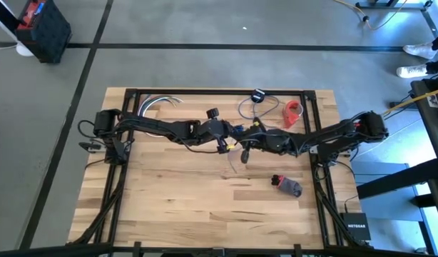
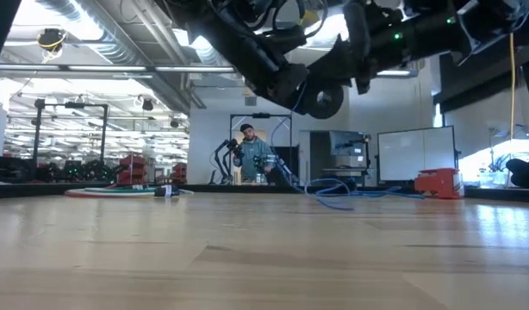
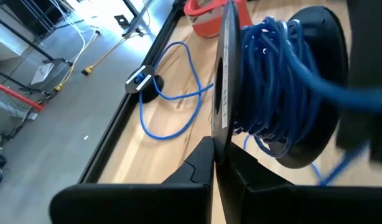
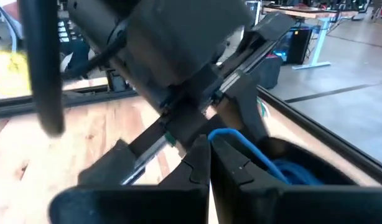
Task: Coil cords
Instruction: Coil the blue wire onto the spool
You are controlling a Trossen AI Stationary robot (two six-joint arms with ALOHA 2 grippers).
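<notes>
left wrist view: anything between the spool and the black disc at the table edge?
Only blue cord, lying in a loose loop on bare wood from the spool to the disc. Left wrist view.

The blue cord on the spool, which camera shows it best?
The left wrist view: the cord fills it, wound on a black spool. The right wrist view shows one strand at the right tool's tips; the high view shows loose loops; the low view shows only a distant tangle.
</notes>
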